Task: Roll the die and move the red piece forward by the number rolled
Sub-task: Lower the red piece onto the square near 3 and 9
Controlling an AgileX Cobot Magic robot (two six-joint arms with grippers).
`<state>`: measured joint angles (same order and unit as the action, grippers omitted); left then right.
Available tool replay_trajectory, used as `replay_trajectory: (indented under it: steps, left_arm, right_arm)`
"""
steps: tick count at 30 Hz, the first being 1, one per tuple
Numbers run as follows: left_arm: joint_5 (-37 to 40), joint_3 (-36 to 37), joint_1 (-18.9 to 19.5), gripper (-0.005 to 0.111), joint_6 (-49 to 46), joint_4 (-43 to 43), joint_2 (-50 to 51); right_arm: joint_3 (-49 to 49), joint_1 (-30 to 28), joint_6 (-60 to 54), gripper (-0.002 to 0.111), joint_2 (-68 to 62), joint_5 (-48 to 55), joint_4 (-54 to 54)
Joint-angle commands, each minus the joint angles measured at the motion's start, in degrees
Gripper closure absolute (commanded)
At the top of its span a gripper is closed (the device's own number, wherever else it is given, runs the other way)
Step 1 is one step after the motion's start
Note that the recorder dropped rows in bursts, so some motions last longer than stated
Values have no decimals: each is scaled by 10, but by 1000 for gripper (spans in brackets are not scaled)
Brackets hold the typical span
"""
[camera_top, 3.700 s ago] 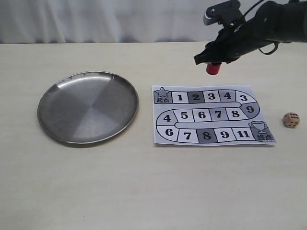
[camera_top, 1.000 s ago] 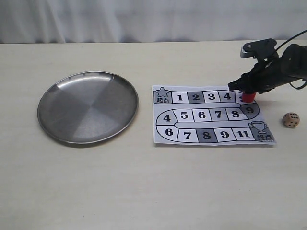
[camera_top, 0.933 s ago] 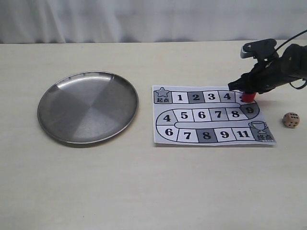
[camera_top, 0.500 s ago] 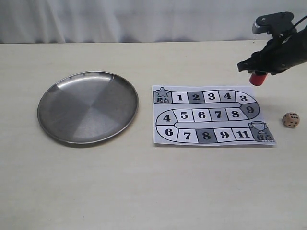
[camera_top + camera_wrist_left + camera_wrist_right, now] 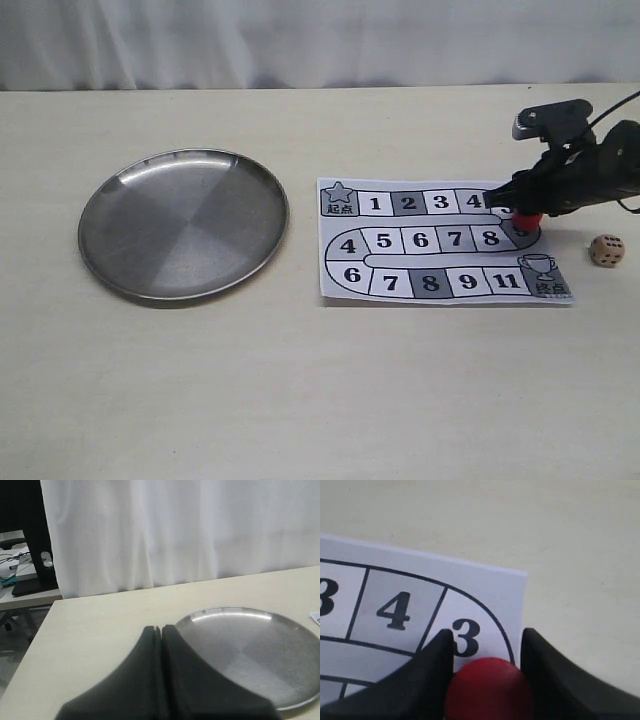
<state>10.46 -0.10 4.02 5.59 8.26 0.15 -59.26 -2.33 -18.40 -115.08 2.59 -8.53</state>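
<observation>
My right gripper (image 5: 521, 205) is low over the right end of the paper board (image 5: 400, 262), shut on the red piece (image 5: 528, 216). The piece sits at the curved square marked 9, just past the upper 3. In the right wrist view the red piece (image 5: 489, 690) fills the gap between both black fingers (image 5: 436, 660), with the printed 3 just ahead of it. The tan die (image 5: 606, 249) rests on the table right of the board, apart from the gripper. My left gripper (image 5: 162, 628) is shut and empty, seen only in its wrist view beside the plate.
A round steel plate (image 5: 183, 222) lies left of the board, with nothing in it; its rim (image 5: 240, 610) also shows in the left wrist view. A white curtain hangs behind the table's far edge.
The right gripper held the red piece down on the upper 3 square, lifted it up and to the right, and has now brought it down at the 9 square. The die has not moved.
</observation>
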Motion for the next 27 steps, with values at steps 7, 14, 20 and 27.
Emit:
replay_trajectory:
  steps: [7, 14, 20, 27]
  left_arm:
    - [-5, 1, 3, 107, 1, 0, -1]
    - [-5, 1, 3, 107, 1, 0, -1]
    - [-5, 1, 3, 107, 1, 0, -1]
    - [-5, 1, 3, 107, 1, 0, -1]
  right_arm:
    - [10, -2, 0, 104, -21, 44, 2]
    - [10, -2, 0, 104, -21, 67, 2]
    - [10, -2, 0, 104, -21, 84, 2]
    - [10, -2, 4, 104, -8, 99, -2]
